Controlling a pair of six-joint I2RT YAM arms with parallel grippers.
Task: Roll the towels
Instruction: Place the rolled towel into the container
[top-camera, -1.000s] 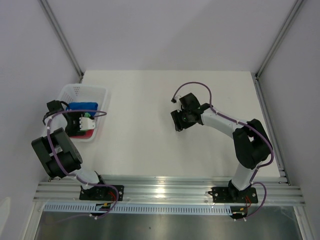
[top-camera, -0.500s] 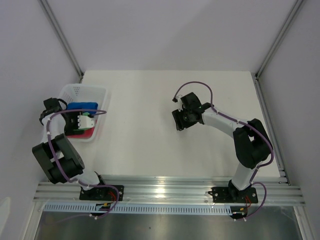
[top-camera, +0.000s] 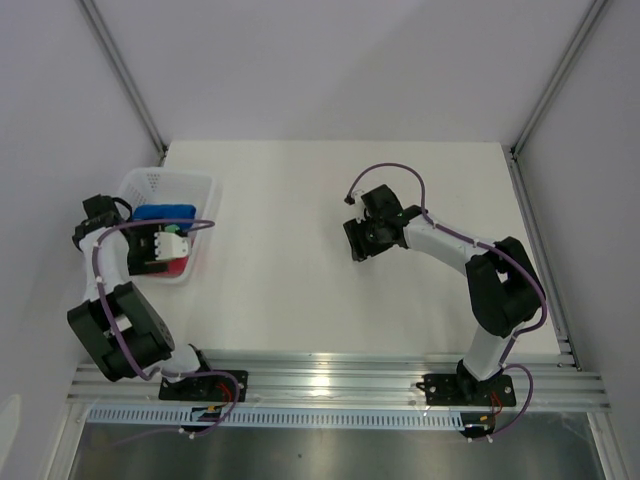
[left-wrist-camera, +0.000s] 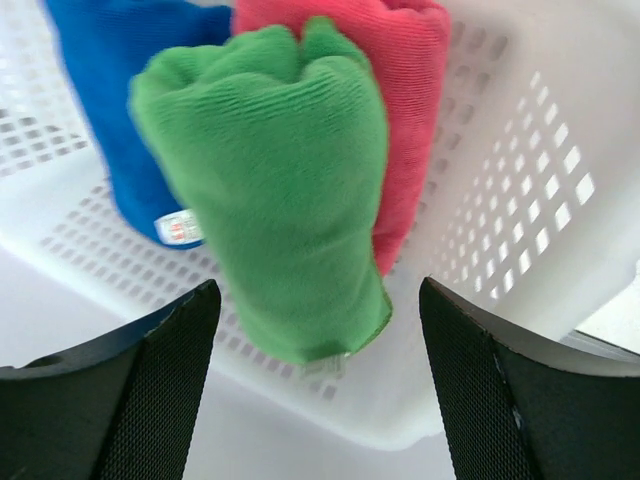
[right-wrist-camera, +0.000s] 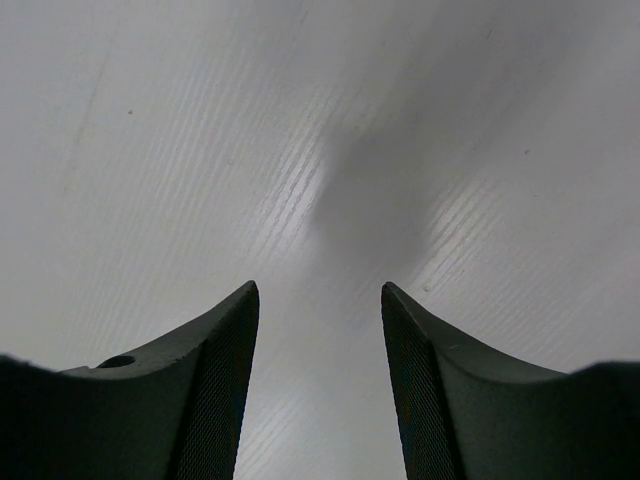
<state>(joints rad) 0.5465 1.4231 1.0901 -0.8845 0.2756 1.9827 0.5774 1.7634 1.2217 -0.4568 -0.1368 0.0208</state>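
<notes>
Left gripper (left-wrist-camera: 316, 285) is hovering over the white mesh basket (left-wrist-camera: 530, 200), jaws standing wide open and gripping nothing. Green towel (left-wrist-camera: 270, 170) is lying rolled dead ahead between the jaw tips, long axis running away from them, so they are spanning its width. Blue towel (left-wrist-camera: 110, 110) and pink-red towel (left-wrist-camera: 400, 90) are sitting rolled behind it. Right gripper (right-wrist-camera: 320, 290) is hanging over bare tabletop (right-wrist-camera: 200, 120), well apart from the basket, jaws part open and empty.

Bright, even, diffuse light fills the white enclosure, with a glare streak on the metal rail (top-camera: 330, 372) at the near edge. Beneath the right gripper (right-wrist-camera: 318, 290) a soft grey shadow smudges the table (right-wrist-camera: 130, 150), which carries a faint sheen. The green towel (left-wrist-camera: 270, 170) blurs slightly at its near end.
</notes>
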